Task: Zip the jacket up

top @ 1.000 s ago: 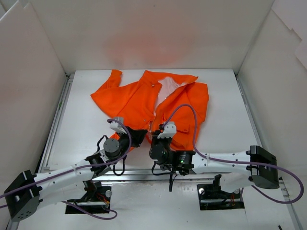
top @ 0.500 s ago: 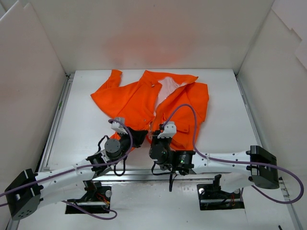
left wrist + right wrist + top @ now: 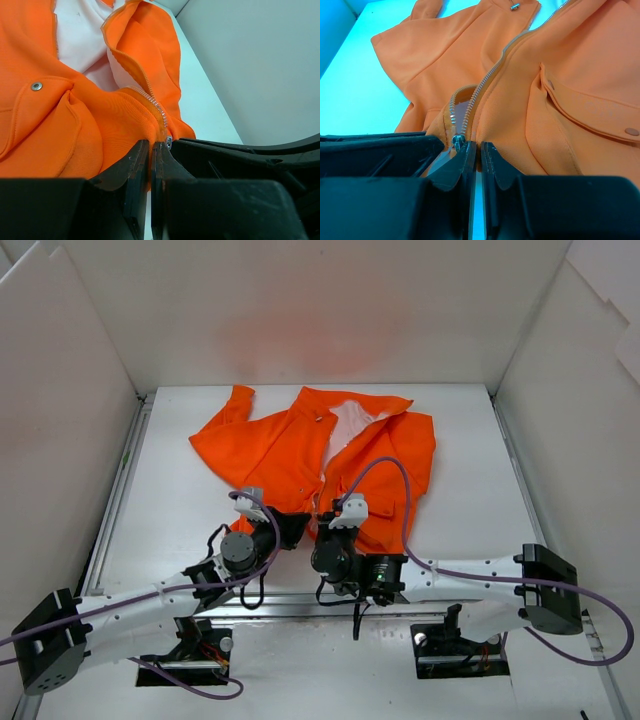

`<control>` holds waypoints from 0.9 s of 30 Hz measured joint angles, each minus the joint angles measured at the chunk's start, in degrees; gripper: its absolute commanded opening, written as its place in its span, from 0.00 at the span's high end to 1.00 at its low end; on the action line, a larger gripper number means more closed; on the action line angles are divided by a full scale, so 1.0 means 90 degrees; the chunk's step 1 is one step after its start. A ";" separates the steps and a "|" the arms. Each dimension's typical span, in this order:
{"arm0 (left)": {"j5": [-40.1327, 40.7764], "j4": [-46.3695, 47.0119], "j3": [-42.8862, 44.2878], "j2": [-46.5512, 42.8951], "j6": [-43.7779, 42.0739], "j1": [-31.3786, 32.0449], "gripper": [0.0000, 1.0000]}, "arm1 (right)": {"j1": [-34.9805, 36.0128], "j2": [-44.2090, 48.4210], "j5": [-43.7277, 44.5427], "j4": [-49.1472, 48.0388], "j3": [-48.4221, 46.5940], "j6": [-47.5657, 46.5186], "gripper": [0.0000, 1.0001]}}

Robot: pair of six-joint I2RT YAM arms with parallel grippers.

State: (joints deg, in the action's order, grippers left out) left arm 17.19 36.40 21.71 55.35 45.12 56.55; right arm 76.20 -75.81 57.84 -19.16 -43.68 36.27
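Observation:
The orange jacket (image 3: 300,445) lies open on the table, pale lining showing at the collar, its metal zipper (image 3: 485,85) joined only at the bottom. My left gripper (image 3: 293,528) is shut on the bottom hem of the jacket's left front panel (image 3: 120,125), beside the zipper teeth (image 3: 150,97). My right gripper (image 3: 322,525) is shut on the hem of the right front panel (image 3: 520,120). The metal zipper slider (image 3: 457,140) sits just left of its fingertips, between the two grippers. It also shows in the left wrist view (image 3: 169,142).
White walls enclose the table (image 3: 180,510) on the left, back and right. A snap button (image 3: 36,86) and a pocket flap (image 3: 585,112) show on the jacket fronts. Purple cables loop over both arms.
The left arm has crept slightly right and back. The right arm and the jacket look unchanged.

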 measured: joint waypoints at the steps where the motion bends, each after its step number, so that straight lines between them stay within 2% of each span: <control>1: 0.0012 0.0000 0.0000 0.0000 -0.0012 0.0012 1.00 | 0.0000 0.0010 -0.0002 0.0015 0.0000 -0.0007 1.00; 12: 0.0243 -0.0503 0.0323 -0.0007 -0.0279 0.0202 1.00 | 0.0002 0.0481 -0.0029 0.0177 0.0000 0.0061 1.00; 27: 0.0182 -0.0423 0.0338 0.0044 -0.0491 0.0294 1.00 | -0.0005 0.0566 -0.0172 0.0393 0.0000 -0.0180 1.00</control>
State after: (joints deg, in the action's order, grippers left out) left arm 18.83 32.60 24.75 55.75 40.71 59.20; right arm 76.16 -70.72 56.29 -15.62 -43.68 34.65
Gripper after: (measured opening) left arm 0.061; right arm 0.095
